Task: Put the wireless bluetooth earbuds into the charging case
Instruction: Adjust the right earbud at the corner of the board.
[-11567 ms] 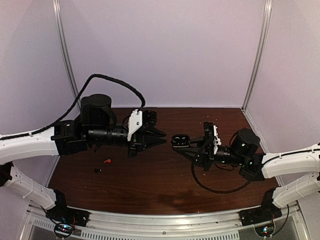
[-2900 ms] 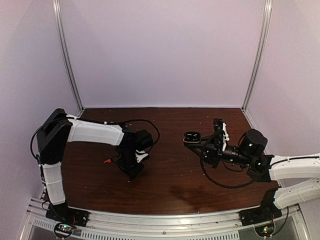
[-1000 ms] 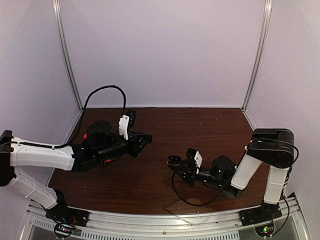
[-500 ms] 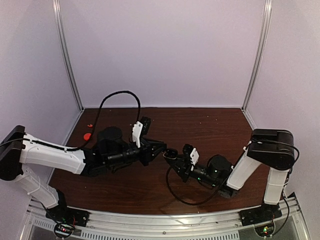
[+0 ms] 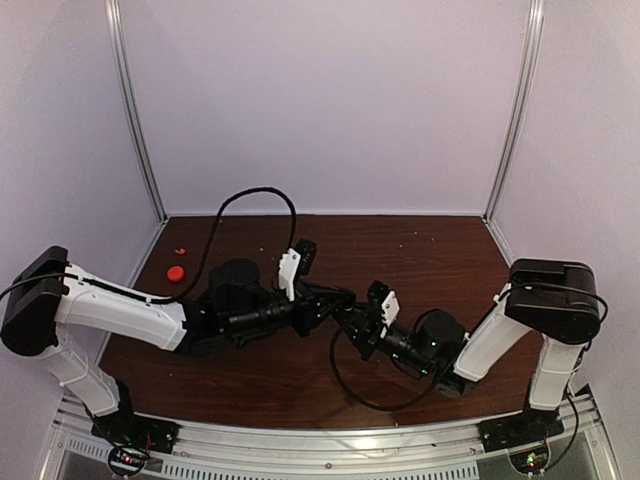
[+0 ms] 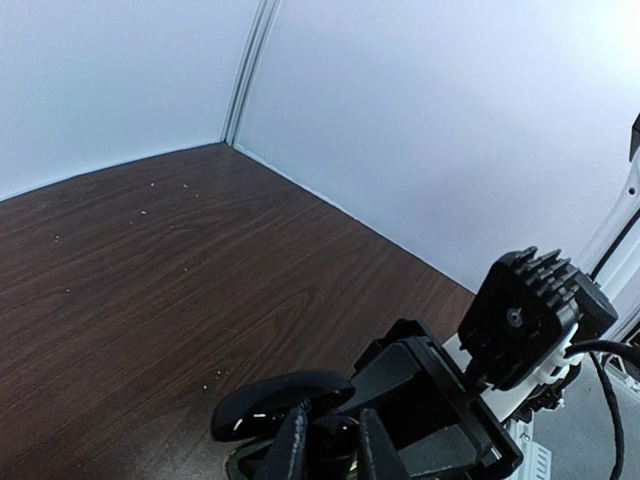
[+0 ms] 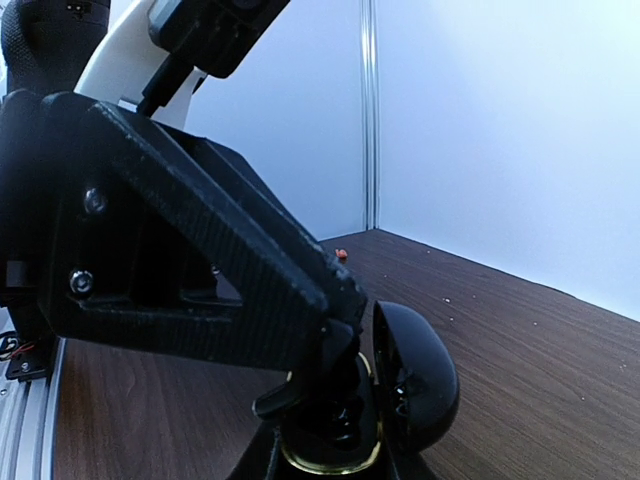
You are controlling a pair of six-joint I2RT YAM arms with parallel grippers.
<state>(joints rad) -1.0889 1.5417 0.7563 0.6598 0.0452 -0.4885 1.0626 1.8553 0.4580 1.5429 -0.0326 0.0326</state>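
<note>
My right gripper [image 5: 354,320] is shut on the charging case [image 7: 330,440], a small black round case with a gold rim, held open with its lid [image 7: 415,385] standing up. My left gripper [image 5: 340,299] is shut on the black earbud [image 6: 341,440] and holds it right over the open case, its fingers [image 6: 293,450] almost in the cup. In the left wrist view the lid [image 6: 280,400] lies just ahead of the fingertips. The left gripper's finger [image 7: 200,270] fills the right wrist view. A tiny red piece [image 5: 181,250] lies far left on the table.
A round red disc [image 5: 176,272] lies on the brown table [image 5: 420,250] near the left wall, beside the tiny red piece. A small red speck [image 7: 341,254] shows far off in the right wrist view. White walls close the back and sides.
My left gripper has moved right and reached the case in my right gripper. The right gripper has moved down and slightly left with the open case.
</note>
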